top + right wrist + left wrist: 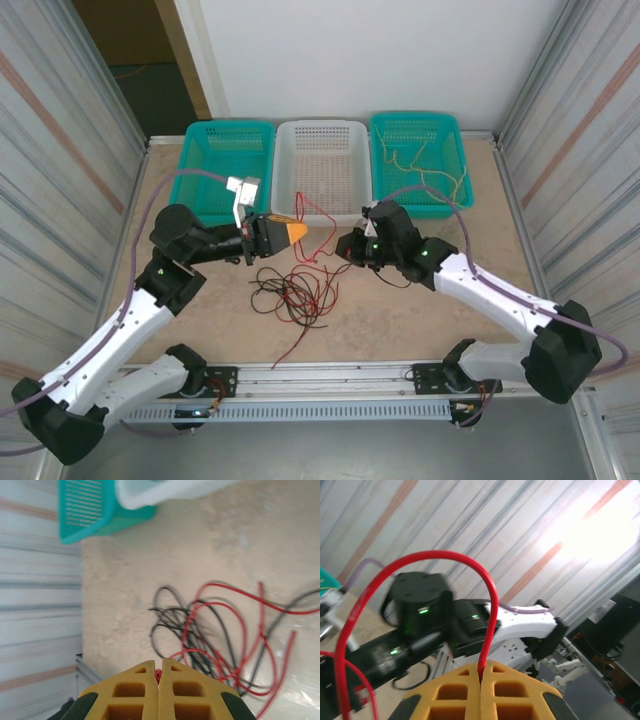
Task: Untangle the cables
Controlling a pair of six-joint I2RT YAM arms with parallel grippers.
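Two robot arms work a knot of cables [295,290] near the middle of the tabletop [400,320]. The left fingers [452,690], yellow and pressed flat together, pinch a red cable [435,555] that arcs up out of the seam between them in a tall loop. The right fingers [132,685] are likewise clamped tight, with a bit of red cable caught at their tips. The two arms face each other just beyond the knot, towards the far edge.

Between and just in front of the arms, the red and black cables lie in a loose heap of overlapping loops on the bare tabletop, one red end trailing towards the near edge.

Along the far edge stand three baskets side by side: a teal basket [200,160] towards the far left corner, a white basket [285,170] in the middle, and a second teal basket [455,170] towards the far right corner, with yellow cables [425,165] lying inside it.
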